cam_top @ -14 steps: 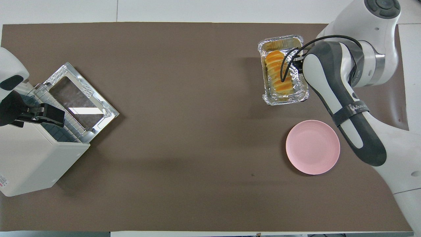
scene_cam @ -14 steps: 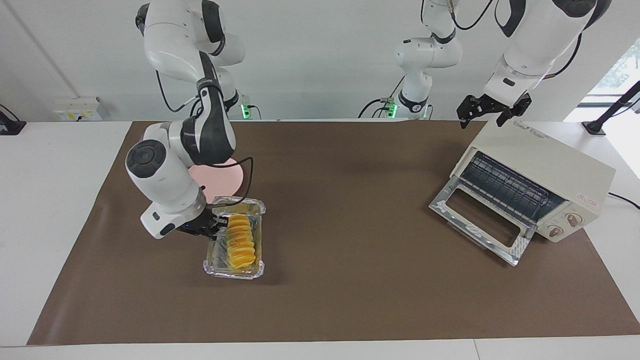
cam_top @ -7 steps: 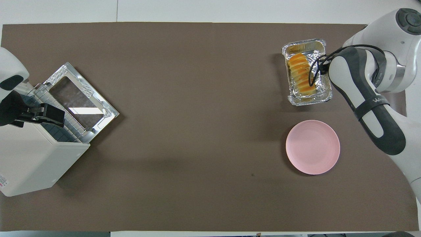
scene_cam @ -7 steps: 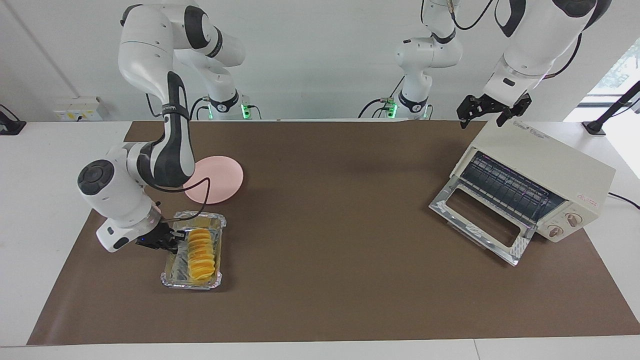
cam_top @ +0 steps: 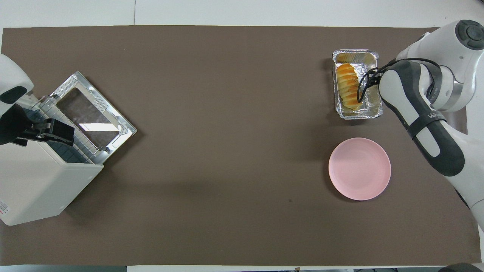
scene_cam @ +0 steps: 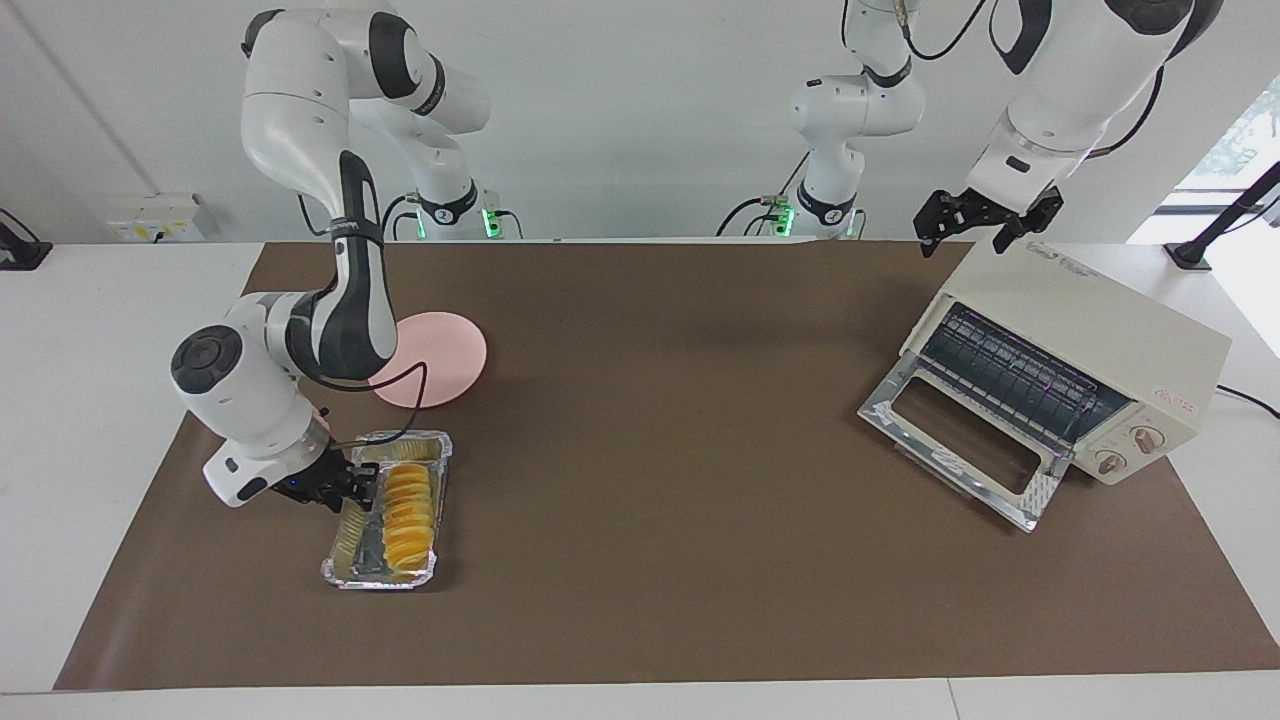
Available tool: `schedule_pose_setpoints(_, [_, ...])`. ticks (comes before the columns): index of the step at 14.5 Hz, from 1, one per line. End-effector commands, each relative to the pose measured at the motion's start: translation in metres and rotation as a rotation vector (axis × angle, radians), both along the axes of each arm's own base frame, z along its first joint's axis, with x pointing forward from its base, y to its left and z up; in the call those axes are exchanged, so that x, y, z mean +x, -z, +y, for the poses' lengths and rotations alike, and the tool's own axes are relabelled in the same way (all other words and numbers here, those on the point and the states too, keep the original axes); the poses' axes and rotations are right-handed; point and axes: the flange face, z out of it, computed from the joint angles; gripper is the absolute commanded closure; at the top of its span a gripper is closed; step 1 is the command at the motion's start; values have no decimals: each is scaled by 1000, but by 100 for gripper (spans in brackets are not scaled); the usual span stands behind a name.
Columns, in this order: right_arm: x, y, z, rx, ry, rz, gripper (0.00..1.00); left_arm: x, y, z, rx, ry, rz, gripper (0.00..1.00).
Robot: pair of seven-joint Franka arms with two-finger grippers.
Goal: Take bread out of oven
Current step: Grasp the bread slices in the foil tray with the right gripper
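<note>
right gripper (scene_cam: 352,487), jaws opening at the tray (scene_cam: 345,535) wall; bread (scene_cam: 408,510) beside them could spill if it tips.

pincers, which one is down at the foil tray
The right pincer, at the foil tray rim beside the bread; the left pincer waits over the oven.

I see bright, even light in both views, sharp focus, no motion blur. Daylight blows out the window at the left arm's end. Soft shadows lie on the brown mat (scene_cam: 660,480) under the arms and beside the oven (scene_cam: 1070,350). Glare hits the oven door glass (cam_top: 90,126) and foil tray (cam_top: 357,113).
</note>
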Motion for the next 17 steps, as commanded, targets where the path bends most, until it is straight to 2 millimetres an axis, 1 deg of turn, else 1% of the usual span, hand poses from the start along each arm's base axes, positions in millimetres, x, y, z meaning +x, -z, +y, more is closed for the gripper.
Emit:
schedule_pose_setpoints(1, [-4,-27,7,-47,-57,15,0,-10,-1,4,-16,-7,-2,0])
schedule_pose_setpoints(2, [-1,-32,12,-59,-68,6,0,-10,-1,4,-16,-7,-3,0])
schedule_pose_setpoints(3, [0,-32,27,-73,-89,6,0,-10,-1,4,-16,-7,-2,0])
schedule_pose_setpoints(4, [1,-31,34,-80,-79,8,0,-10,-1,4,-16,-7,-3,0])
schedule_pose_setpoints(5, [2,-30,46,-85,-66,2,0,-10,-1,4,-16,-7,-3,0])
schedule_pose_setpoints(8, [3,-15,63,-103,-59,10,0,-10,-1,4,-16,-7,-2,0])
schedule_pose_setpoints(9, [3,-12,71,-103,-52,12,0,-10,-1,4,-16,-7,-2,0])
schedule_pose_setpoints(10, [4,-11,82,-109,-50,-3,0,-10,-1,4,-16,-7,-3,0])
schedule_pose_setpoints(11, [6,-9,84,-119,-53,-18,0,-10,-1,4,-16,-7,-2,0])
schedule_pose_setpoints(13, [7,-3,79,-125,-54,-31,0,-10,-1,4,-16,-9,-3,0])
schedule_pose_setpoints(15, [8,8,78,-125,-54,-26,0,-10,-1,4,-16,-7,-2,0])
schedule_pose_setpoints(17, [7,11,78,-124,-53,-29,0,-10,-1,4,-16,-7,-2,0])
